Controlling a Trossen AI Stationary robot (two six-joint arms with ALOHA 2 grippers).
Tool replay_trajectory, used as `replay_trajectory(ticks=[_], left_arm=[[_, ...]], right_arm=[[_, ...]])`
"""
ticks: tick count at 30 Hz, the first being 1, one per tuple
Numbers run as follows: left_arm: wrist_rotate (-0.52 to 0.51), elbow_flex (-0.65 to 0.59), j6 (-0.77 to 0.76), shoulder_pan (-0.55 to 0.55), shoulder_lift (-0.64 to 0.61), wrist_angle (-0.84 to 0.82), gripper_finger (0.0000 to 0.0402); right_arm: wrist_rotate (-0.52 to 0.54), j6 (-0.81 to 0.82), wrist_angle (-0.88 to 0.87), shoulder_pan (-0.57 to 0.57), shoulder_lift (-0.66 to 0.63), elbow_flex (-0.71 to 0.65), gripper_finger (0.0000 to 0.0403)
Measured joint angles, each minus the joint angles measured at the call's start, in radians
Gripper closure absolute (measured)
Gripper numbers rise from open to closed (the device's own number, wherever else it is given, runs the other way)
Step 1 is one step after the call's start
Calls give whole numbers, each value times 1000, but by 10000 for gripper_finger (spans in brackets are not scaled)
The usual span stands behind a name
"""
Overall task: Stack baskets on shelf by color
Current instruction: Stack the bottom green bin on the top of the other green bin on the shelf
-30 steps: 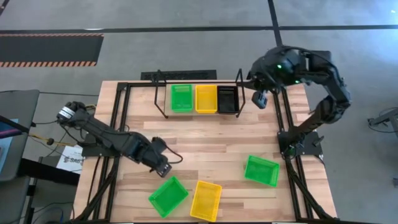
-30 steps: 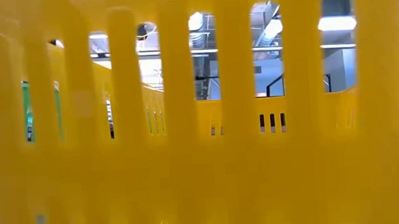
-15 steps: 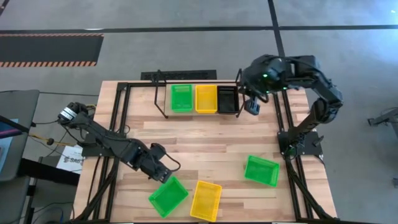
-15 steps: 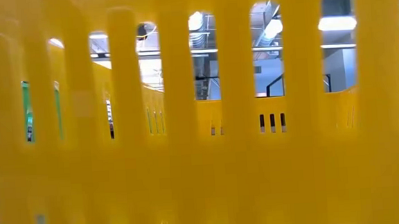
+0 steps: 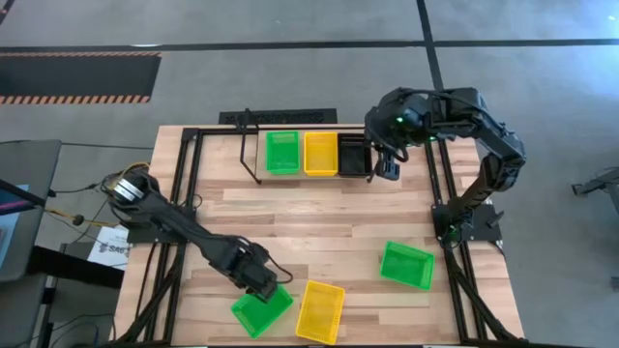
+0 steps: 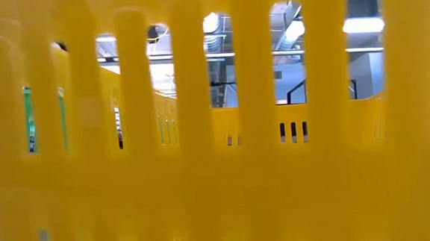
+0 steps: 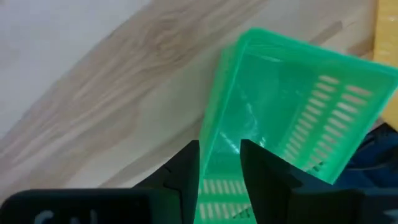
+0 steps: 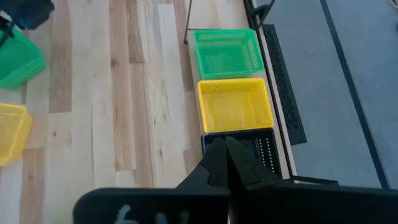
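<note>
Near the table's [image 5: 319,217] front edge, the left gripper [image 5: 268,286] stands part open astride the rim of a bright green mesh basket [image 5: 253,312], beside a yellow basket [image 5: 320,311]. At the back edge, the right gripper [image 5: 387,171], fingers together, hangs over the shelf's [image 5: 253,166] black basket [image 5: 352,155].

High cam: straight down, whole table [image 5: 319,217], both arms. Low cam: table height, pressed against yellow basket [image 6: 218,172], room glimpsed through slots. My left wrist cam: close on green basket [image 7: 280,106]. Right wrist cam: above shelf [image 8: 186,25] row; shares it with high cam.
</note>
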Motion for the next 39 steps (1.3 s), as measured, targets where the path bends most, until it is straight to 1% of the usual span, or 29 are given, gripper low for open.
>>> replay_trajectory(ticks=[3,7,19,25,33,39], left_arm=[[-1,0,-9,0,17,55,292],[-7,1,-26,-1,22,84,291],[-20,1,-24,-29,23,68,291],[-72,1,-24,-49,23,58,291],[-87,1,2,-52,23,24,291],[-93,10,8,-33,23,84,291]], right_arm=[[0,0,0,0,-9,1,402],[0,-1,0,0,-10,1,402],[0,0,4,0,-11,1,402],[0,8,4,3,-11,1,402],[0,22,5,3,-11,1,402],[0,22,5,3,-11,1,402]])
